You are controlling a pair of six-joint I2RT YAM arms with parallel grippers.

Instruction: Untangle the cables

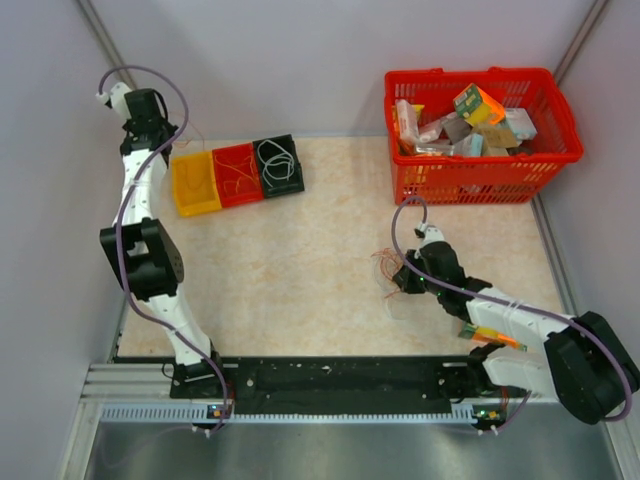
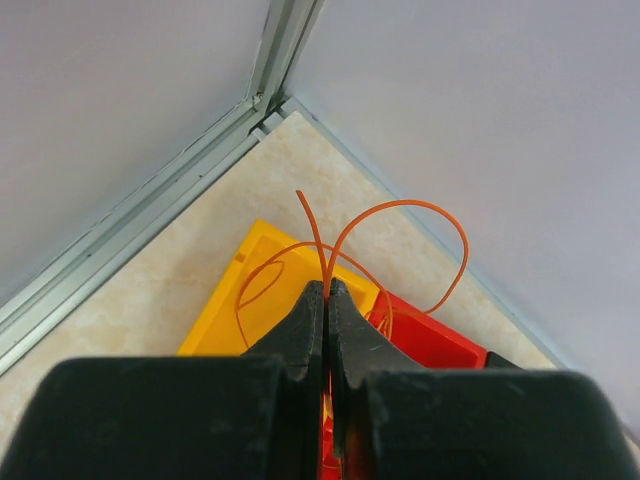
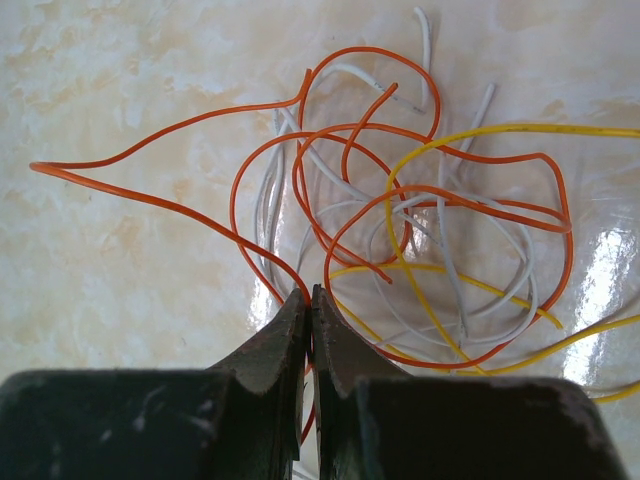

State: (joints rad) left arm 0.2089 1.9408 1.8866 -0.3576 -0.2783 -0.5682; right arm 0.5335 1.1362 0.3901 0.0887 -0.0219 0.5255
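1. Two sets of jaws, both closed. The left jaws pinch an orange loop [image 2: 400, 212]. The right jaws are shut on an orange strand [image 3: 262, 252] at the near edge of the tangle [image 3: 430, 230].
2. Left, outward: the loop arcs up past the tips, over the seam between the yellow bin [image 2: 240, 300] and the red bin [image 2: 435, 345]. The top view shows a black bin [image 1: 290, 185] next in the row, holding a white coil [image 1: 279, 163].
3. Right, outward: the tangle lies flat on the surface [image 3: 120, 90], well apart from the bins. Orange, white and yellow cords cross many times.
4. Step in hand, as I judge it, is to lower the left loop into a bin.
   - Pull the next strand low and slow, toward the side where it runs clear of the others.
   - If white or yellow cords drag along, stop and regrip nearer a free end.
   - Release the left loop only when it is fully over one bin, since it may spring across the wall.
5. Materials: the cords are thin and smooth-sheathed, stiff enough to hold their curves. The surface is glossy, marbled beige. The bins look like hard plastic.
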